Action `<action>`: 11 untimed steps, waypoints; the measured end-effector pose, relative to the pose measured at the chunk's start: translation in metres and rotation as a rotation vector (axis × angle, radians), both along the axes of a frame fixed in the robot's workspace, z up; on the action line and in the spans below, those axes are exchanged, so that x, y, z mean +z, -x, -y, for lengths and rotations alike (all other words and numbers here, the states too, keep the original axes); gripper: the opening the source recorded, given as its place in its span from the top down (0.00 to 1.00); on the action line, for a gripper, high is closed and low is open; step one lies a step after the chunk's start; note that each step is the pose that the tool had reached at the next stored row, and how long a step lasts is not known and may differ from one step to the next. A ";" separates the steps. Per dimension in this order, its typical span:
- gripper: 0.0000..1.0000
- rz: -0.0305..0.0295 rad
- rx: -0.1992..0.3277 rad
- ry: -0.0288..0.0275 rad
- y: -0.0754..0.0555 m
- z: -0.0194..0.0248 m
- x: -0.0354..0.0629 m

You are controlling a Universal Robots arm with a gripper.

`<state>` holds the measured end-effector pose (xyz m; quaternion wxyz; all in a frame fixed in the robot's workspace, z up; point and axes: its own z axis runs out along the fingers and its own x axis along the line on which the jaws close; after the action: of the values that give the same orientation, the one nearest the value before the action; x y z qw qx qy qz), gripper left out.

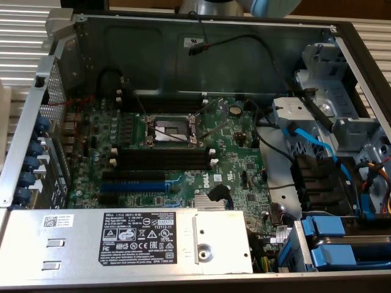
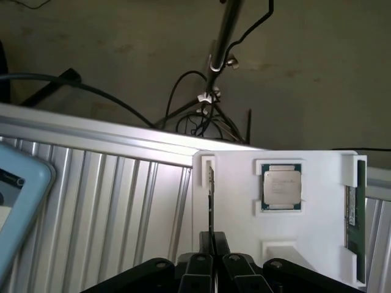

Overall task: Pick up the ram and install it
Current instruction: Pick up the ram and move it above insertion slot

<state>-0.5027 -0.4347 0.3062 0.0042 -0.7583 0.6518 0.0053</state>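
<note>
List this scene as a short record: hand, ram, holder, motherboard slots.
hand: black hand shut on the thin ram stick seen edge-on
ram: held in the gripper above the white plastic holder
holder carries: square silver processor chip; second green ram stick
motherboard: long black memory slots with white clips, no ram seated

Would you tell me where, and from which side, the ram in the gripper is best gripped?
Pinch the ram across its two flat faces at the free long edge, approaching in the board's plane: it is already held in the gripper, above the white holder.
</note>
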 end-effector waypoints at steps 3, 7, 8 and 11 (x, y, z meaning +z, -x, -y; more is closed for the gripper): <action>0.87 -0.0001 0.000 0.0106 0.000 -0.0002 0.0088; 0.87 -0.0001 0.000 0.0259 0.000 -0.0004 0.0210; 0.87 0.0000 0.000 0.0292 0.000 -0.0005 0.0239; 0.87 0.0004 0.000 0.0404 0.000 -0.0006 0.0320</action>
<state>-0.5027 -0.4341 0.3382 -0.0110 -0.7583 0.6518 -0.0079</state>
